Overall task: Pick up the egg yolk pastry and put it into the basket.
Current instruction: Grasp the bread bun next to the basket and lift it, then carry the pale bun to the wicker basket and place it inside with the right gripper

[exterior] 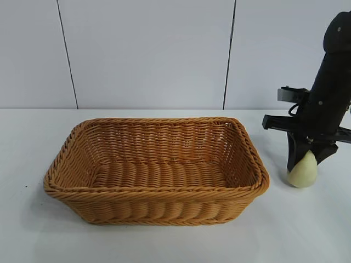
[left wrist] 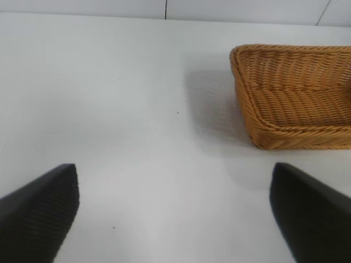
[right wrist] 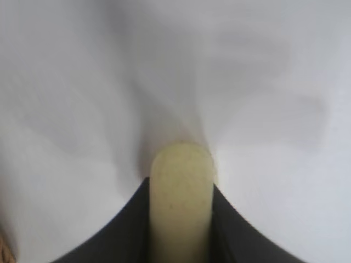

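Basket (exterior: 156,192) on white table (exterior: 307,230), right tool (exterior: 305,160) clamping egg yolk pastry (exterior: 303,171) beside it

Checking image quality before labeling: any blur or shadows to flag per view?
Exterior: even light, sharp, soft shadow under basket. Left wrist: open left gripper fingers blurred, basket casts faint shadow. Right wrist: right gripper and egg yolk pastry soft, diffuse shadows on table.

egg yolk pastry (exterior: 303,171): pale cream, squeezed narrow, on table | basket (exterior: 156,189): orange-brown wicker, just beside it
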Robot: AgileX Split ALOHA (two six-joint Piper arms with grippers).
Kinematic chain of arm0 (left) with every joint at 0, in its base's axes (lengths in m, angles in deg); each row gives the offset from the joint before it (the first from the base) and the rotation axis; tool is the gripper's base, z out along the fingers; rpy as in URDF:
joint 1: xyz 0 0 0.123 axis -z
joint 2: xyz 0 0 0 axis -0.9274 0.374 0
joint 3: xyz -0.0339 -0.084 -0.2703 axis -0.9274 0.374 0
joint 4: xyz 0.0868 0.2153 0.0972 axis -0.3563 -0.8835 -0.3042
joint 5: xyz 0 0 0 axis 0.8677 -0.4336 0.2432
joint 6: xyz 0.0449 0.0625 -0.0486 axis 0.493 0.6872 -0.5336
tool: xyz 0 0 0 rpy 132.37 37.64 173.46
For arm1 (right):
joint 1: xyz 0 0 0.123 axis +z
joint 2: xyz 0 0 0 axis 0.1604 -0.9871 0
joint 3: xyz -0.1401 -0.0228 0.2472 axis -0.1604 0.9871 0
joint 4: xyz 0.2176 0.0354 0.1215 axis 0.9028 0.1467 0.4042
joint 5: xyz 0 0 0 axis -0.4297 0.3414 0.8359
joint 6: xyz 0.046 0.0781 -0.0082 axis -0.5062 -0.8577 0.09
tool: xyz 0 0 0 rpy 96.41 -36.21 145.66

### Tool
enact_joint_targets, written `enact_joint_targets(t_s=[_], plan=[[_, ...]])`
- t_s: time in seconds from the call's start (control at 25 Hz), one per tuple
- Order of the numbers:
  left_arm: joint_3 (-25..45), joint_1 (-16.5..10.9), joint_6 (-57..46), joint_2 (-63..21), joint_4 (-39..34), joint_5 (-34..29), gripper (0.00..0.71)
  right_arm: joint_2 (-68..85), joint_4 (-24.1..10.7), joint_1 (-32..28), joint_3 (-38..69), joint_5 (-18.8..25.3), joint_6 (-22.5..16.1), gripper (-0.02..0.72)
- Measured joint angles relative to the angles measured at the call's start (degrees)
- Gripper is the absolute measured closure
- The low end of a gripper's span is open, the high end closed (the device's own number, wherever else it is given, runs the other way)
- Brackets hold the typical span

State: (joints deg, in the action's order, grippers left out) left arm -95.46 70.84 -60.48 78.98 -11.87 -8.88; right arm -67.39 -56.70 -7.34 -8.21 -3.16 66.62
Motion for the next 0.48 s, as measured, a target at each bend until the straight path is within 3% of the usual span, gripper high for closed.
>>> enact_joint_targets(t_s=[0.48], plan=[[0.0,0.0,0.0,0.0,0.0,0.0,0.017,17.6,0.1,0.0,-0.1,1.5,0.4,0.568]])
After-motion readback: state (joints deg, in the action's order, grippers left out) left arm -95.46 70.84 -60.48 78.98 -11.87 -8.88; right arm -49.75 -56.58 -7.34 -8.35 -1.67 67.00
